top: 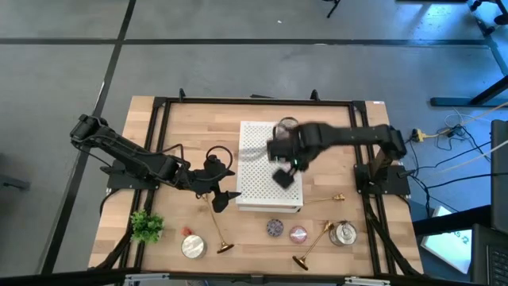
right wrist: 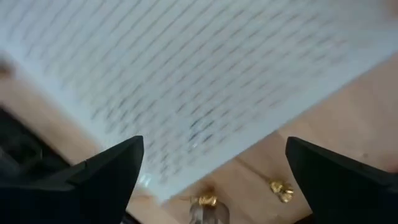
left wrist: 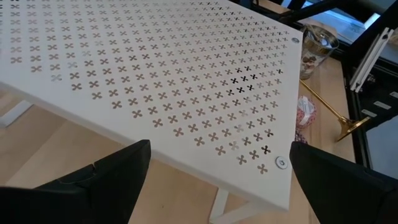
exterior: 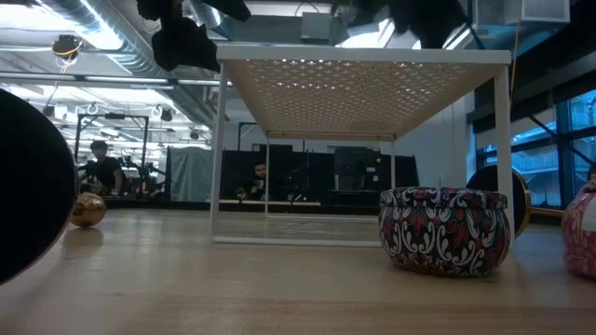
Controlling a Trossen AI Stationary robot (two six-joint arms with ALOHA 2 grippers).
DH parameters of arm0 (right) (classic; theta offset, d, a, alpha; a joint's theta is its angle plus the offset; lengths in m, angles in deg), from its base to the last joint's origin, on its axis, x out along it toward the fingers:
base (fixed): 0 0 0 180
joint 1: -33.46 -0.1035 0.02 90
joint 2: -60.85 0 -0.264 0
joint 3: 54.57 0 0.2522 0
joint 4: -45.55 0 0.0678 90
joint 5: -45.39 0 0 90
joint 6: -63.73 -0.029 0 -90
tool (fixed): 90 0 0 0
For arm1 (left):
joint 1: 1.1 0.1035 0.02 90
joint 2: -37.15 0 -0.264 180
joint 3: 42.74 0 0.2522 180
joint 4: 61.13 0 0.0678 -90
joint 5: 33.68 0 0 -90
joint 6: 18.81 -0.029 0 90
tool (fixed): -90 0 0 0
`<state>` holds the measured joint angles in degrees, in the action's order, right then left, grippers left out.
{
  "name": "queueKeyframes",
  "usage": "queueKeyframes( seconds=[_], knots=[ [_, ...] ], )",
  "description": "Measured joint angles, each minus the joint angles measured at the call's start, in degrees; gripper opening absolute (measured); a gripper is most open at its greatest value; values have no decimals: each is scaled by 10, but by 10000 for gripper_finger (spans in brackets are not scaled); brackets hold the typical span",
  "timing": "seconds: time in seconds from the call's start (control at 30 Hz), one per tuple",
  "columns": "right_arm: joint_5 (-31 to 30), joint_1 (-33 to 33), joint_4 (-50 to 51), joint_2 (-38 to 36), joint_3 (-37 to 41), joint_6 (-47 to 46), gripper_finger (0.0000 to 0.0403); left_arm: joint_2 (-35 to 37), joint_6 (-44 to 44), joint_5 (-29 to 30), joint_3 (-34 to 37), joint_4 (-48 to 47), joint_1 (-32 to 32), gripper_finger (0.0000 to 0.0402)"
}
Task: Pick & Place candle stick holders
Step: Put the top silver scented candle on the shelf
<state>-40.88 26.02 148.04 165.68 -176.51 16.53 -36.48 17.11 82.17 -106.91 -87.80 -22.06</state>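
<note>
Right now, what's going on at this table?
Nothing is being held. The right gripper hovers with open jaws over the white perforated stand, while the left gripper, also open, sits by the stand's left edge. Three gold candle stick holders lie on the wooden table: one near the left gripper, one at the front, one right of the stand. None is on the stand yet.

Right wrist view: the white perforated stand (right wrist: 205,81) is motion-blurred, its holes smeared.
Low view: dark round shape (exterior: 33,186) and pale container (exterior: 582,231) cut off by edges.
Background people: too small to make out.
</note>
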Motion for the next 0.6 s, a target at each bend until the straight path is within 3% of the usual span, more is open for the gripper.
queueKeyframes(
  seconds=[0.23, 0.4, 0.6],
  knots=[
    [65, -95, 14, -1, 0, 12, 394, -18, 30, 1, 0, 0, -16, 381],
    [27, -135, 13, -19, -1, 69, 394, -35, 46, 1, 0, 29, -18, 381],
    [-41, -121, -8, -31, -2, 3, 394, -43, 68, -2, 0, 29, -24, 381]
  ],
)
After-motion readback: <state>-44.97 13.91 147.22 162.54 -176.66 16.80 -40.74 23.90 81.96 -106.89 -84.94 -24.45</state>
